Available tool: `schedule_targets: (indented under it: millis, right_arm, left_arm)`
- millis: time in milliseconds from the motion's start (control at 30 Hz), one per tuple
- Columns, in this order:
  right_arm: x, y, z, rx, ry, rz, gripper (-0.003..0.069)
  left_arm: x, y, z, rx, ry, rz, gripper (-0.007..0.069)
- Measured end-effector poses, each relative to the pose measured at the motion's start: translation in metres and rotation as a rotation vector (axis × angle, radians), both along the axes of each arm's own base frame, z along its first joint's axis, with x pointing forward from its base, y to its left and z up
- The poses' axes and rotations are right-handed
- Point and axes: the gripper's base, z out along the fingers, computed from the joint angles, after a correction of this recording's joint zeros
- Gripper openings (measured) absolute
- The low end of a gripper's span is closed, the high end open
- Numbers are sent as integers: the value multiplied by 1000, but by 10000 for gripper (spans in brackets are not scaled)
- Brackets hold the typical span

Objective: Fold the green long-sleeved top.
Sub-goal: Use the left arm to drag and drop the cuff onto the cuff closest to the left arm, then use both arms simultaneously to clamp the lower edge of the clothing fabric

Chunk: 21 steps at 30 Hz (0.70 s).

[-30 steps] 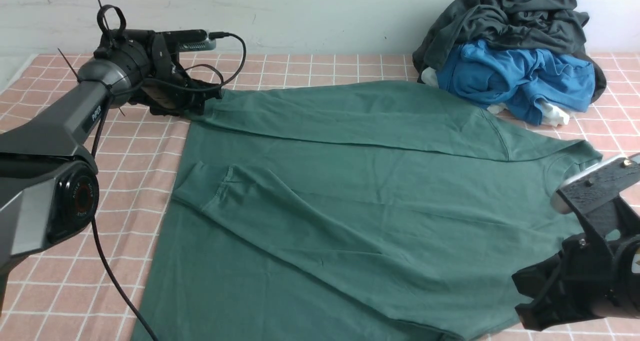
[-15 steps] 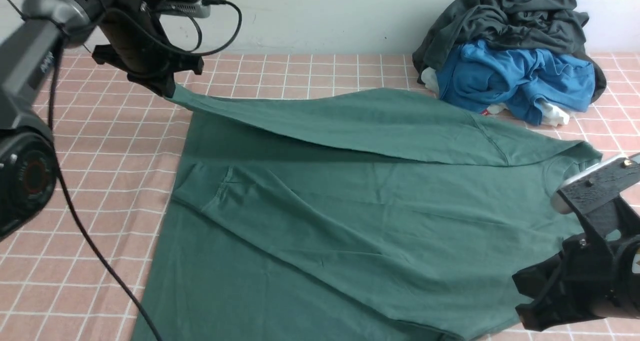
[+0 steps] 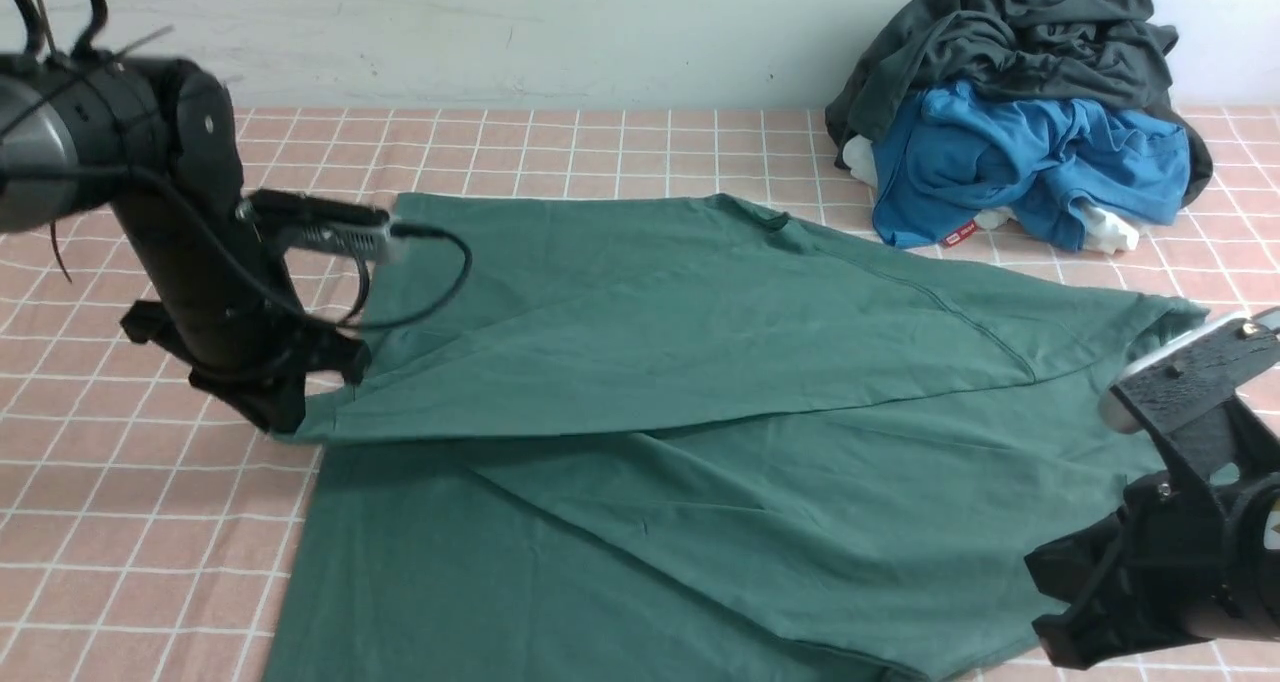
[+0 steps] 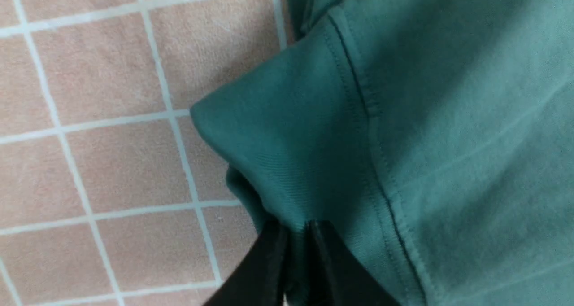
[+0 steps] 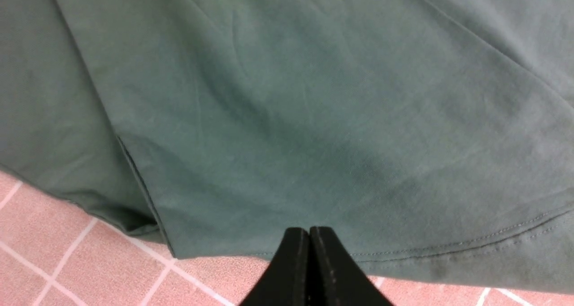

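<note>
The green long-sleeved top (image 3: 720,442) lies spread across the pink checked cloth. Its far sleeve is folded over toward me, across the middle. My left gripper (image 3: 285,417) is shut on the cuff end of the top's far sleeve and holds it low over the cloth at the left; in the left wrist view the left gripper (image 4: 296,227) pinches fabric between its jaws. My right gripper (image 3: 1060,602) is shut and empty at the front right; in the right wrist view it (image 5: 309,232) hovers just off the top's stitched edge (image 5: 448,247). The neck label and chest print are hidden.
A heap of clothes stands at the back right: a dark grey-black garment (image 3: 1010,22) over a bright blue garment (image 3: 1030,157). The pink checked cloth (image 3: 120,522) covers the table. A pale wall runs along the back.
My left gripper has lifted the cuff end of the top's far sleeve and carried it toward me and down, folding the far sleeve over the middle and covering the end of the other sleeve. The right arm has not moved.
</note>
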Motion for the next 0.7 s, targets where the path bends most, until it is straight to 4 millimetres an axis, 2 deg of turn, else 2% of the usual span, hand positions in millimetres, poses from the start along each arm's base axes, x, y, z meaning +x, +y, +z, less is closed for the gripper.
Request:
schedule_targets:
  millis: [100, 233, 300, 433, 467, 567, 633, 700]
  right_arm:
    - [-2, 1, -1, 0, 23, 13, -13]
    - [-6, 1, -3, -10, 72, 36, -13]
    - [-8, 1, -4, -17, 81, 52, -13]
    - [-10, 2, -3, -17, 84, 88, -13]
    - [-11, 3, -2, -11, 83, 101, -13]
    - [-12, 4, 0, 0, 74, 128, -13]
    - [-14, 6, 1, 8, 71, 157, -13]
    - [-15, 7, 1, 23, 74, 171, -13]
  left_arm:
    - [-6, -5, -7, 13, 17, -58, 164]
    - [-17, -15, 6, 8, 24, -93, 384]
    - [-32, -23, 11, 2, 39, -122, 448]
    - [-76, -52, 0, 19, 82, -344, 493]
    - [-94, -64, -4, 35, 71, -499, 493]
    - [-124, -79, -14, 47, 63, -770, 491]
    - [-145, -82, -24, 59, 88, -962, 486]
    - [-157, -80, -35, 68, 123, -1068, 476]
